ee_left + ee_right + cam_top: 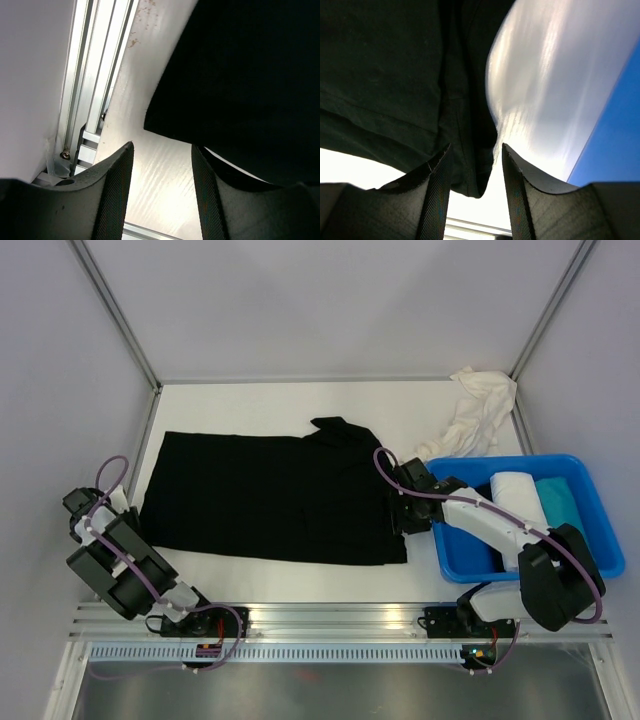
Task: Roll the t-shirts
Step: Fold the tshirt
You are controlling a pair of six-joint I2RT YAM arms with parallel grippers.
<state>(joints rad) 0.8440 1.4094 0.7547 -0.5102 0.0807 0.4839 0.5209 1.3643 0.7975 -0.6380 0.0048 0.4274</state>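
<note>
Showing left gripper (162, 150) parted over bare table (150, 190), just beside black t-shirt (270, 500) edge; right gripper (476, 150) parted at its right hem, clamping nothing; shirt flat mid-table; cream t-shirt (480, 410) crumpled far right corner; white t-shirt (520, 495), teal t-shirt (562, 502) in blue tub (606, 530)

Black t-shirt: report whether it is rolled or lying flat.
Flat, not rolled: the black t-shirt lies as one broad sheet on the table, no roll visible.
</note>
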